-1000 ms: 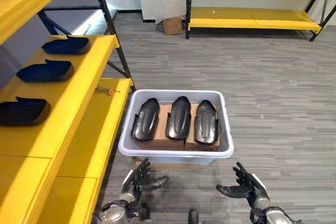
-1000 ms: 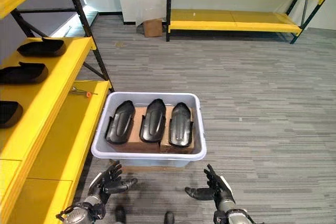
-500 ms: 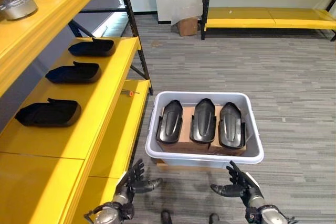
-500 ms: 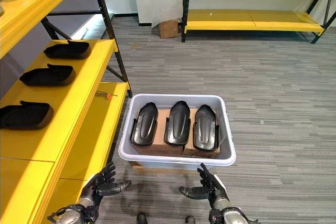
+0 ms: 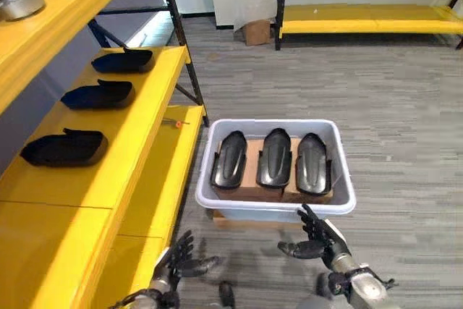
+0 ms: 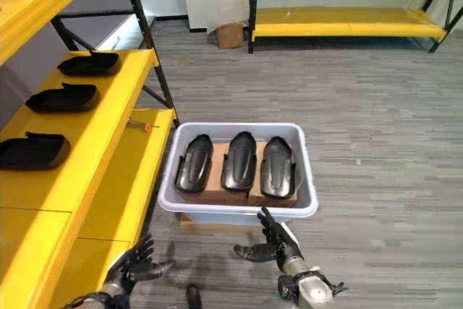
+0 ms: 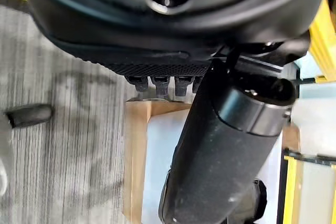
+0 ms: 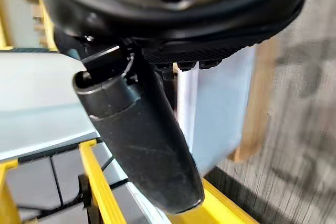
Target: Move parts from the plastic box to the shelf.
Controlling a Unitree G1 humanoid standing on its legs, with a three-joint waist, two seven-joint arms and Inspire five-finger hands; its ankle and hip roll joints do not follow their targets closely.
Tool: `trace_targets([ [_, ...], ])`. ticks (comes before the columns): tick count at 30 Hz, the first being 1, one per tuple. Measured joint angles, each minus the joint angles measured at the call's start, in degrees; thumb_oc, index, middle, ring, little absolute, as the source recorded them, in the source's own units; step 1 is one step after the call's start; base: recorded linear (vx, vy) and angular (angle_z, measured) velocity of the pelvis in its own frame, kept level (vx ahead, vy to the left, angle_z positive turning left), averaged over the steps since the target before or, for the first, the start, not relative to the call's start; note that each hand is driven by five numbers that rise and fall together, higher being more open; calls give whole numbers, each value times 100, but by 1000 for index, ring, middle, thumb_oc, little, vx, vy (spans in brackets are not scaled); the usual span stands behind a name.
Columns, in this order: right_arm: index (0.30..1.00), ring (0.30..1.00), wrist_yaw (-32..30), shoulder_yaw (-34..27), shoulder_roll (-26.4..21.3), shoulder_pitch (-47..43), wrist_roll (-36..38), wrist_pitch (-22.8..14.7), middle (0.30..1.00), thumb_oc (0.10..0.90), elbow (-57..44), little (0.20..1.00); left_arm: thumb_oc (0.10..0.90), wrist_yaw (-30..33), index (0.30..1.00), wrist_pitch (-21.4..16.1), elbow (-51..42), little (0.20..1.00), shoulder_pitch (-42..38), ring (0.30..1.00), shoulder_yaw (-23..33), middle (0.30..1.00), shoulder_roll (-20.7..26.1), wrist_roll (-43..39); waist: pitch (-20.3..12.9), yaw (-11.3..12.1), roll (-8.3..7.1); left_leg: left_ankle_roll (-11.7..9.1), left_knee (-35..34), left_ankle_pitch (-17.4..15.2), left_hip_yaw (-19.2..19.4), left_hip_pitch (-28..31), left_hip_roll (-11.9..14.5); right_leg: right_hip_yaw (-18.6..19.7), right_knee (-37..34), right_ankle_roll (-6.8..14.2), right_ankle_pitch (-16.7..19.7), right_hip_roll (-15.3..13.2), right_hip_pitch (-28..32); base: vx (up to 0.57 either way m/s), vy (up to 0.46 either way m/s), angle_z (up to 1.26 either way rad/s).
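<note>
both head eyes look down from above at the grey plastic box (image 5: 275, 204) on the floor beside the yellow shelf (image 5: 108, 171); each wrist camera peers from very close along its own hand toward that box.

Bright, even indoor light, soft shadows; head views sharp, wrist views blurred up close.

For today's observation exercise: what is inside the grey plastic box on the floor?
The plastic box holds three black parts side by side, lying on brown cardboard boxes. The box's floor beneath the cardboard is covered, so nothing there can be told.
</note>
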Motion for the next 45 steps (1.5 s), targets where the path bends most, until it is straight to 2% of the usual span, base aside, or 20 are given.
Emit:
trace_targets([
  [1,1000,1000,-59,-174,-216,-133,-121,-84,1000,900,-171,1000,900,-99,1000,-4,-218,1000,83,1000,-188,1000,-55,13,0,-13,191,-39,-55,26,-41,-131,372,-130,-23,-162,-50,392,-119,-88,-288,27],
  [2,1000,1000,-70,-298,-291,-206,-148,-120,1000,900,-206,1000,900,-175,1000,4,-248,1000,107,1000,-300,1000,-77,14,2,-15,275,-32,-54,31,-48,-187,498,-176,-72,-237,-38,518,-152,-96,-291,-2],
  [3,1000,1000,-140,-366,-451,-399,-177,-124,1000,900,-241,1000,900,-249,1000,13,-253,1000,171,1000,-396,1000,-188,28,-7,19,446,31,-34,123,-89,-178,649,-251,-81,-302,-14,701,-158,-132,-256,-11],
  [4,1000,1000,-275,-338,-742,-548,-455,-130,1000,900,-336,1000,900,-300,1000,-3,-230,1000,170,1000,-481,1000,-319,25,19,-43,540,-282,59,283,-82,-328,839,-295,-143,-373,-24,844,-244,-98,-96,-10],
  [5,1000,1000,-397,-412,-978,-702,-735,-199,1000,900,-466,1000,900,-311,1000,-5,-248,1000,27,1000,-563,1000,-423,26,18,-16,698,-274,96,289,-109,-495,915,-393,-210,-444,51,934,-328,-131,-142,-11],
  [7,1000,1000,-642,-420,-1251,-1386,-1262,-238,1000,900,-486,1000,900,-374,1000,-11,-275,1000,-189,1000,-608,1000,-510,26,181,-35,815,-296,36,392,-99,-712,1047,-363,-370,-527,227,1124,-539,-132,-132,-19],
  [9,1000,1000,-854,-443,-1458,-1904,-1628,-239,1000,900,-667,1000,900,-347,1000,-32,-307,1000,-477,1000,-591,1000,-510,24,397,-27,909,-293,-24,458,-87,-881,1105,-336,-380,-594,293,1184,-753,-101,-106,-13],
  [11,1000,1000,-1125,-456,-1599,-2656,-2285,-267,1000,900,-1195,1000,900,-256,1000,-121,-350,1000,-781,1000,-497,1000,-486,23,793,-14,1018,-303,-107,544,-18,-1091,1123,-238,-258,-583,334,1195,-1119,-52,-63,-16],
  [12,1000,1000,-1291,-466,-1582,-2951,-2635,-380,1000,900,-1297,1000,900,-221,1000,-117,-339,1000,-866,1000,-438,1000,-485,23,998,3,1024,-300,-121,564,21,-1092,1103,-236,-251,-598,356,1184,-1138,-47,-31,-12],
  [14,1000,1000,-1488,-355,-1558,-3379,-3095,-346,1000,900,-1082,1000,900,-143,1000,-127,-348,1000,-910,1000,-436,1000,-438,22,1060,29,972,-292,-123,558,44,-1165,1041,-217,-145,-604,321,1147,-1264,4,-32,2],
  [18,1000,1000,-1743,-348,-1503,-3507,-3372,-241,1000,900,-960,1000,900,-132,1000,-128,-429,1000,-1052,1000,-394,1000,-317,21,1204,162,793,-281,-124,548,51,-1189,988,-226,-118,-593,289,1080,-1292,3,-7,4],
  [20,1000,1000,-1808,-307,-1493,-3773,-3540,-219,1000,900,-580,1000,900,-132,1000,-131,-486,1000,-1121,1000,-367,1000,-185,21,1263,174,745,-274,-119,543,20,-1229,936,-235,-116,-571,266,1039,-1293,-8,19,11],
  [24,1000,1000,-1961,-324,-1576,-4280,-3814,31,1000,900,185,1000,900,-51,1000,-167,-535,1000,-1236,1000,-316,1000,-50,4,1331,328,777,-252,-117,529,26,-1316,829,-239,-29,-527,236,914,-1423,-5,15,5],
  [31,1000,1000,-2070,-311,-1655,-4317,-4424,188,1000,900,255,1000,900,-14,1000,-251,-548,1000,-1264,1000,-263,1000,17,-21,1530,334,835,-248,-115,527,-85,-1409,702,-260,52,-480,210,768,-1470,-5,6,8],
  [40,1000,1000,-2142,-312,-1700,-4288,-4437,302,1000,900,516,1000,900,47,1000,-254,-732,1000,-1263,1000,-263,1000,12,-29,1596,395,840,-247,-90,529,-110,-1544,698,-270,90,-480,209,761,-1612,-10,1,1],
  [45,1000,1000,-2205,-309,-1450,-4143,-4432,315,1000,900,509,1000,900,107,1000,-256,-747,1000,-1327,1000,-265,1000,10,-30,1704,388,837,-247,-68,530,-104,-1602,696,-268,122,-480,209,758,-1685,0,0,0],
])
